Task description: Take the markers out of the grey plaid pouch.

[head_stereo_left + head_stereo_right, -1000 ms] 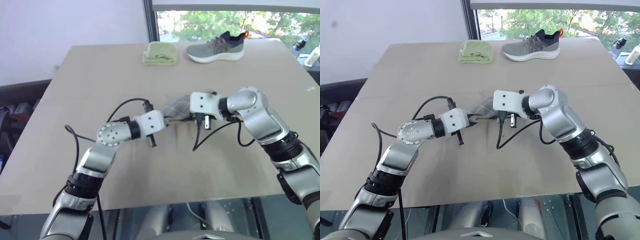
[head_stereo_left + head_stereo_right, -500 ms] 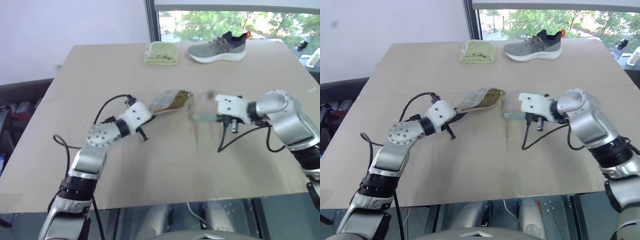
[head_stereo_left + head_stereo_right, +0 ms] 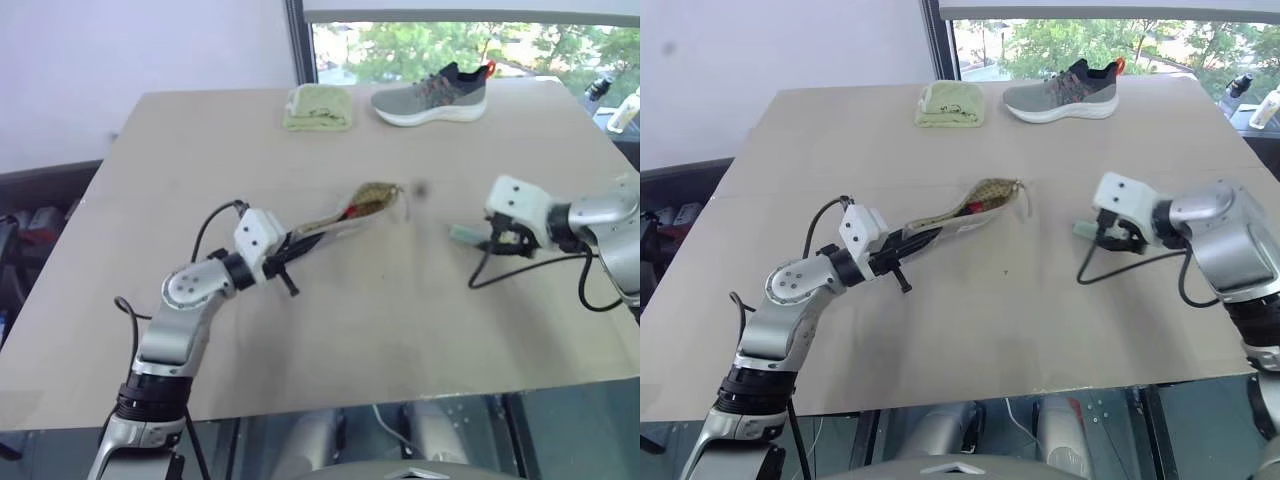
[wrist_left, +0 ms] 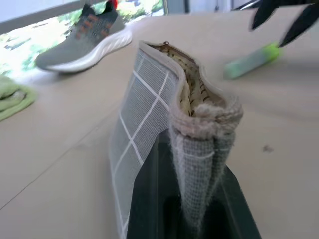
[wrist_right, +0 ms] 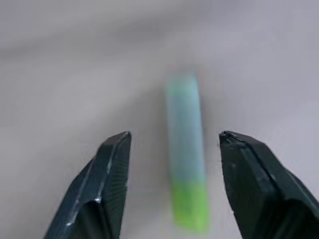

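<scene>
The grey plaid pouch hangs over the table's middle, turned on edge with its mouth open toward the far right. My left gripper is shut on its near end; the left wrist view shows the fabric pinched between the black fingers. A red marker end peeks from the pouch. To the right, a pale marker with a green end lies by my right gripper. That gripper stands open over the marker, and neither finger touches it.
A grey sneaker and a folded yellow-green cloth rest at the table's far edge. Bottles stand beyond the far right corner. Black cables loop from both wrists over the tan tabletop.
My right gripper pulled away from the pouch to the right with the green-ended marker, then opened and let it go. My left gripper rolled the pouch onto its edge and drew slightly left.
</scene>
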### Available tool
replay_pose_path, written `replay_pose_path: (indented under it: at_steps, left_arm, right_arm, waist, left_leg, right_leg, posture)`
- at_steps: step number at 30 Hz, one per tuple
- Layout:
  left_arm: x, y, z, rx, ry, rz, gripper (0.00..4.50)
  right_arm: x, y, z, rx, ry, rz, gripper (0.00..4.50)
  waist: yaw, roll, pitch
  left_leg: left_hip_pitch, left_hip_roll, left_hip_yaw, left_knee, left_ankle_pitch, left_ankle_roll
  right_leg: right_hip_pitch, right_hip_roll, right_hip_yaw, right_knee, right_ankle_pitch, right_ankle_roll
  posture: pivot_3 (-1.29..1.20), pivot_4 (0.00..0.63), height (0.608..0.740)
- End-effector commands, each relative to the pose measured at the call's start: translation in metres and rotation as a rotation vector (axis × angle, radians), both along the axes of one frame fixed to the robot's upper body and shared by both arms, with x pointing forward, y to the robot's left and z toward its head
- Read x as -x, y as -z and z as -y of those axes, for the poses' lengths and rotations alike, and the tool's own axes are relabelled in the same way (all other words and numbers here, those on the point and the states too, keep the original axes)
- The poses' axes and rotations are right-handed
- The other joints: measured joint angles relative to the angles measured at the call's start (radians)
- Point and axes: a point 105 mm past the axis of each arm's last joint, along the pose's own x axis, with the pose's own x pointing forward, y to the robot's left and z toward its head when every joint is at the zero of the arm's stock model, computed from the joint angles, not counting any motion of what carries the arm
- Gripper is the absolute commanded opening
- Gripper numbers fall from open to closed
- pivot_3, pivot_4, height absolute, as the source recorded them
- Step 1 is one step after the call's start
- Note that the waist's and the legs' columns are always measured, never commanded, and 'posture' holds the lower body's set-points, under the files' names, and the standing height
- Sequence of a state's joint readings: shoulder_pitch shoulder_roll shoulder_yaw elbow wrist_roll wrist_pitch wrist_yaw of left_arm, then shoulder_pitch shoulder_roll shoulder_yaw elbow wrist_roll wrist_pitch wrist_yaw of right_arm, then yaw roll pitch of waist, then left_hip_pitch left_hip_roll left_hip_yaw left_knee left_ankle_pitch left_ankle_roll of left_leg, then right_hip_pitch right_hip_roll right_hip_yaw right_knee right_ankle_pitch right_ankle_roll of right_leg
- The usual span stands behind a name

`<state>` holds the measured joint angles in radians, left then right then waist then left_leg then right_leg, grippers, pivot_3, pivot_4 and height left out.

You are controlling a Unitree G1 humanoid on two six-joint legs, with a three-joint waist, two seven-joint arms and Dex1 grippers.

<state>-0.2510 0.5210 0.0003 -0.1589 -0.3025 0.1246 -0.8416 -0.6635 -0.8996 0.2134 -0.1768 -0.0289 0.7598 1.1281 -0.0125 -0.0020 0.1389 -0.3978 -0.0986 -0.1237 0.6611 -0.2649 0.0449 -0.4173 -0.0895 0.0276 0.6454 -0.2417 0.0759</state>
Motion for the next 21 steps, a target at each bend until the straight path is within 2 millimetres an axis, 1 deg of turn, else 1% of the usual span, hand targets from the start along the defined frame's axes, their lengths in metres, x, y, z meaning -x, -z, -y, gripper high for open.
replay_pose_path:
  at_steps: [1, 2, 4, 6, 8, 11, 14, 16, 18, 21]
  left_arm:
    - [0.012, -0.019, 0.006, 0.048, 0.066, 0.058, 0.0]
    - [0.014, -0.02, 0.007, 0.055, 0.078, 0.058, 0.0]
    - [0.017, -0.02, 0.012, 0.061, 0.104, 0.055, 0.0]
    - [0.021, -0.02, 0.015, 0.068, 0.126, 0.051, 0.0]
    - [0.025, -0.022, 0.018, 0.091, 0.148, 0.046, 0.0]
    - [0.03, -0.022, 0.023, 0.13, 0.179, 0.019, 0.0]
    - [0.038, -0.021, 0.03, 0.181, 0.222, -0.02, 0.0]
    - [0.044, -0.02, 0.036, 0.264, 0.256, -0.063, 0.0]
    - [0.049, -0.019, 0.041, 0.328, 0.291, -0.106, 0.0]
    - [0.052, -0.01, 0.046, 0.367, 0.322, -0.165, 0.0]
  right_arm:
    - [0.001, -0.051, -0.035, -0.145, -0.101, 0.149, 2.92]
    - [0.002, -0.059, -0.047, -0.185, -0.131, 0.165, 2.69]
    - [0.011, -0.072, -0.07, -0.253, -0.225, 0.161, 2.03]
    - [0.021, -0.079, -0.087, -0.302, -0.303, 0.14, 1.03]
    - [0.026, -0.079, -0.097, -0.321, -0.347, 0.119, 0.05]
    - [0.03, -0.071, -0.104, -0.311, -0.382, 0.075, 0.02]
    - [0.033, -0.06, -0.106, -0.296, -0.4, 0.023, 0.02]
    - [0.028, -0.044, -0.104, -0.254, -0.388, -0.009, 0.02]
    - [0.026, -0.026, -0.099, -0.178, -0.381, -0.042, 0.02]
    - [0.029, -0.003, -0.088, -0.041, -0.403, -0.093, 0.02]
  waist:
    - [0.002, 0.0, 0.0]
    - [0.0, 0.0, 0.0]
    - [-0.001, 0.0, 0.0]
    - [0.004, 0.0, 0.0]
    - [0.009, 0.0, 0.0]
    - [0.011, 0.0, 0.0]
    - [0.009, 0.0, 0.0]
    - [0.007, 0.0, 0.0]
    - [0.006, 0.0, 0.0]
    - [0.006, 0.0, 0.0]
  left_leg:
    - [0.0, 0.0, 0.0, 0.0, 0.0, 0.0]
    - [0.0, 0.0, 0.0, 0.0, 0.0, 0.0]
    - [0.0, 0.0, 0.0, 0.0, 0.0, 0.0]
    - [0.0, 0.0, -0.001, 0.0, 0.0, 0.0]
    - [-0.001, 0.0, -0.003, 0.0, 0.0, 0.0]
    - [-0.001, -0.002, -0.003, 0.001, 0.0, 0.0]
    - [-0.001, -0.001, -0.002, 0.001, 0.0, 0.0]
    - [-0.001, -0.001, -0.003, 0.001, 0.0, 0.0]
    - [0.0, -0.001, -0.002, 0.001, 0.0, 0.0]
    - [-0.001, -0.001, -0.002, 0.002, 0.0, 0.0]
  right_leg:
    - [0.0, 0.0, 0.0, 0.0, 0.0, 0.0]
    - [0.0, 0.0, 0.0, 0.0, 0.0, 0.0]
    - [0.0, 0.0, 0.0, 0.0, 0.0, 0.0]
    - [0.0, 0.0, -0.001, -0.001, 0.0, 0.0]
    - [0.0, 0.0, -0.002, -0.002, 0.0, 0.0]
    - [0.001, -0.001, -0.002, -0.003, 0.0, 0.0]
    - [0.001, -0.001, -0.002, -0.002, 0.0, 0.0]
    - [0.001, -0.001, -0.002, -0.001, 0.0, 0.0]
    - [0.002, -0.001, -0.002, -0.001, 0.0, 0.0]
    - [0.002, -0.001, -0.002, -0.001, 0.0, 0.0]
  posture:
    - [0.0, 0.15, 0.74]
    - [0.0, 0.15, 0.74]
    - [0.0, 0.15, 0.74]
    - [0.0, 0.15, 0.74]
    - [0.0, 0.15, 0.74]
    - [0.0, 0.15, 0.74]
    - [0.0, 0.15, 0.74]
    - [0.0, 0.15, 0.74]
    - [0.0, 0.15, 0.74]
    - [0.0, 0.15, 0.74]
